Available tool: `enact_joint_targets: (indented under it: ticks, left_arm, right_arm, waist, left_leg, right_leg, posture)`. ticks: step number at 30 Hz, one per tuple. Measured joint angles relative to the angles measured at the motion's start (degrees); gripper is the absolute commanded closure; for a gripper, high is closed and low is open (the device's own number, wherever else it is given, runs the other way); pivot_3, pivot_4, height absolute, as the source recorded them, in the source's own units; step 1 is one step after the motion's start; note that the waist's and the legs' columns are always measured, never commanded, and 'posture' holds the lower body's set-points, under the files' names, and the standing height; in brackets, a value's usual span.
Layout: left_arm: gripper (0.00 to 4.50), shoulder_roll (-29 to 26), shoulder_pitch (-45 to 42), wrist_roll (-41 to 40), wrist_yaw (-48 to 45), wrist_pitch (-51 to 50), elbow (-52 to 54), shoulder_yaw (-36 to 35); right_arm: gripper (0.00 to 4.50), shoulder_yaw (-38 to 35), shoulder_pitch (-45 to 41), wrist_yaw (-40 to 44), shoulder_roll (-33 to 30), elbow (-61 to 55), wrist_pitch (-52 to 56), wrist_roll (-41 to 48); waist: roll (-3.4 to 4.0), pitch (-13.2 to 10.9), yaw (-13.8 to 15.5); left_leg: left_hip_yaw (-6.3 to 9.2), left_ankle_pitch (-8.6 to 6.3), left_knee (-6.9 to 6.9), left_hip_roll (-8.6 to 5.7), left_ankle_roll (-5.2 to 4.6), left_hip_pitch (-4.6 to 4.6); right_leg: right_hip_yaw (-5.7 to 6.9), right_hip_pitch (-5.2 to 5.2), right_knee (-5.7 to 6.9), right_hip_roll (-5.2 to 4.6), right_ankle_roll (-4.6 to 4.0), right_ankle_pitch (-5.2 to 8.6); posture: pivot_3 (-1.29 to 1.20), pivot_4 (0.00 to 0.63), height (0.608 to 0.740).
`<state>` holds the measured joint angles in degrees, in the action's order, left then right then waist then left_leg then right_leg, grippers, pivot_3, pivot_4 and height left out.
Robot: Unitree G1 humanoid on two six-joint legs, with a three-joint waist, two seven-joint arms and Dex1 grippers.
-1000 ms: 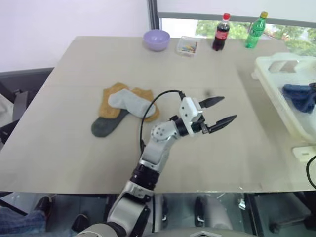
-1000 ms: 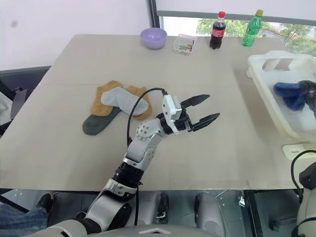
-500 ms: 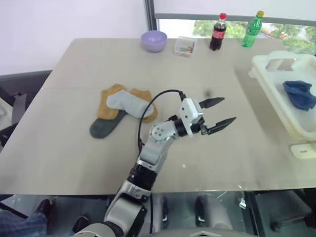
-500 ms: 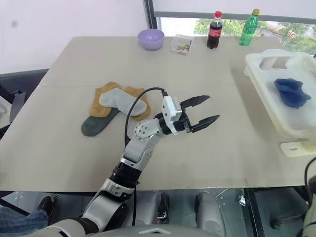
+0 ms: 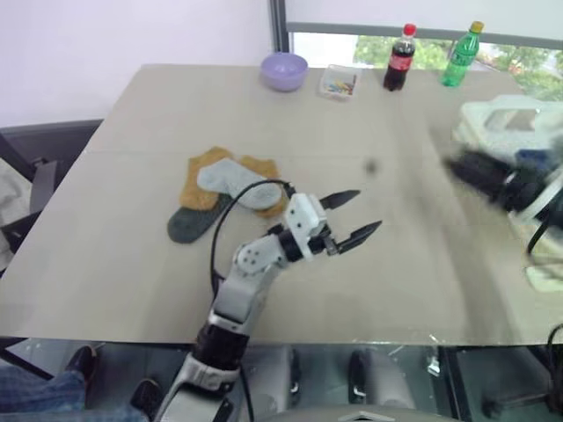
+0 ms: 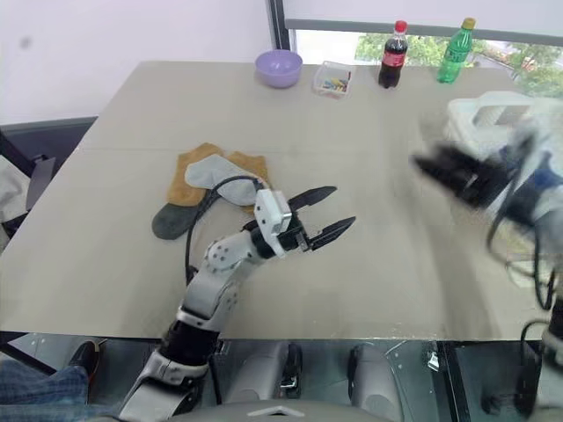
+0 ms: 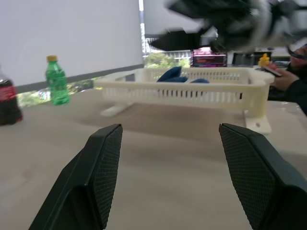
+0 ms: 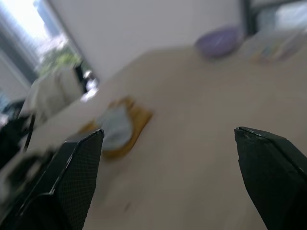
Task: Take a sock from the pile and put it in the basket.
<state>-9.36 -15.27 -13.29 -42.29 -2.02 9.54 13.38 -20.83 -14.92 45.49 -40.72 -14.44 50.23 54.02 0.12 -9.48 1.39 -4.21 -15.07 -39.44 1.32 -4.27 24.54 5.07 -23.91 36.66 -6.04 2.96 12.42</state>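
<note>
Knit socks, soft and light: pile (image 5: 224,192) lies left of my left gripper (image 5: 349,217), jaws apart, empty. Right gripper (image 6: 440,167) spread wide beside basket (image 7: 192,86). I judge pinching the top light-grey sock (image 5: 236,183) mid-fold is best.

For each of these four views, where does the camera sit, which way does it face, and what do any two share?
Left eye and right eye views: on the head, looking down over the table; left pincer open, right pincer over the table.
Left wrist view: faces the basket, with a blue sock in it, between its own fingers.
Right wrist view: faces the pile and lilac bowl; own fingers wide apart.
Shared: pile, basket, bowl.
</note>
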Motion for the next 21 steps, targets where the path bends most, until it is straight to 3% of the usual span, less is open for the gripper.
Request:
enact_joint_targets:
  ticks: [3,8,15,21]
  left_arm:
    - [1.05,-1.94,4.5,-0.22,1.72,-2.24,4.07,-0.54]
    - [1.05,-7.94,19.52,-0.58,5.46,-8.4,9.34,-4.78]
    - [1.05,-13.32,33.07,-2.04,6.77,-9.84,15.95,-11.07]
    - [1.05,-16.36,39.44,-4.1,6.36,-9.41,18.16,-17.79]
  right_arm:
    - [0.05,3.17,3.15,3.33,-0.06,-1.2,-5.39,-4.21]
    - [0.05,9.59,12.81,12.2,-2.65,3.54,-16.56,-15.56]
    - [0.05,8.46,15.0,21.04,-3.99,10.3,-27.88,-19.44]
    - [0.05,6.93,15.43,26.07,-5.29,13.38,-33.08,-20.09]
  waist:
    - [-0.06,0.02,-0.41]
    - [-0.06,-0.03,-0.6]
    - [-0.09,-0.04,-0.6]
    - [-0.08,-0.03,-0.57]
  left_leg:
    - [-0.01,-0.02,-0.08,0.0,-0.03,-0.11]
    - [-0.05,-0.01,0.0,0.09,-0.01,-0.38]
    - [-0.15,-0.03,0.03,0.21,0.01,-0.59]
    - [-0.19,-0.04,0.04,0.19,0.02,-0.59]
  right_leg:
    - [-0.03,0.12,-0.03,0.01,0.07,-0.02]
    - [-0.08,0.19,0.05,0.06,0.13,0.13]
    - [-0.19,0.23,0.05,0.08,-0.04,0.26]
    - [-0.21,0.22,0.01,-0.03,-0.1,0.25]
  posture:
    - [0.0,0.15,0.733]
    - [0.0,0.15,0.733]
    - [0.0,0.15,0.733]
    - [0.0,0.15,0.733]
